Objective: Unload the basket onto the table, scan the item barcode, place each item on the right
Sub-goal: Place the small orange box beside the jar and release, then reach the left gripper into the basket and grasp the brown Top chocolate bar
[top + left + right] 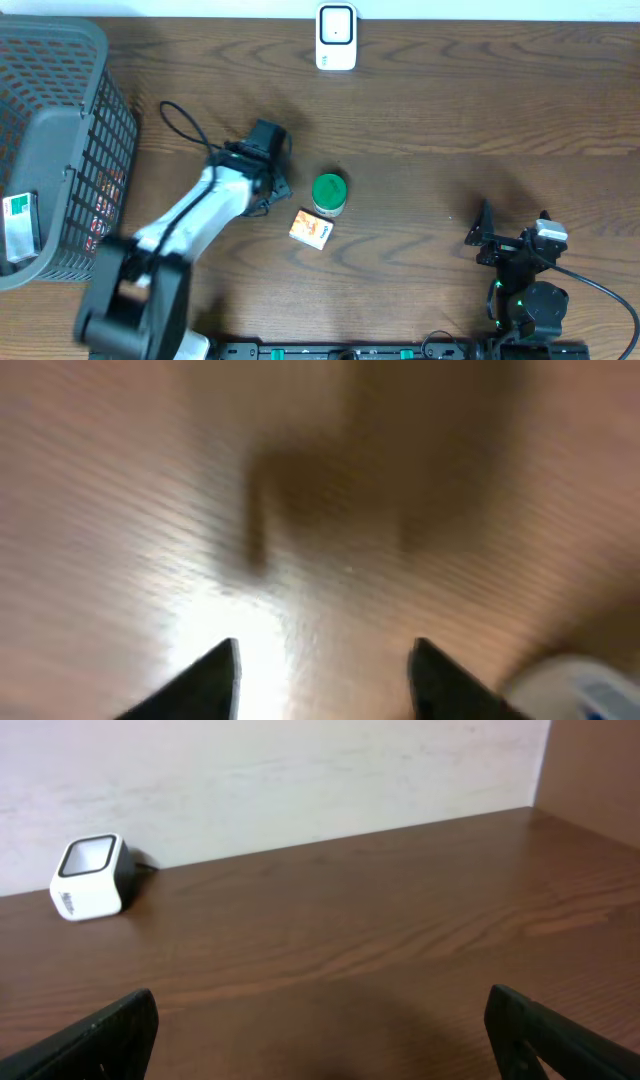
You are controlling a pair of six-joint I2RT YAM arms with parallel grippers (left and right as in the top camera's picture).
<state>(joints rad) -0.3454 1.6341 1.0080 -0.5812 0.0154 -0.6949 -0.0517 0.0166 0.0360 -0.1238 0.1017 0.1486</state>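
Green-lidded jar [329, 193] stands apart, right of the left end effector [325, 650], whose fingers [215, 682] are spread

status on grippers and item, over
Left gripper open, empty. Right gripper open. Green-lid jar and orange box on table, unheld. Scanner unobstructed.

The table [450, 110] is dark wood, smooth, with a low sheen; the jar [329, 192] has a smooth green plastic lid; the box [311, 229] just beside the jar is printed card; the scanner [336, 37] well behind the jar is glossy white plastic; the basket [110, 150] far left of the jar is matt grey plastic lattice.
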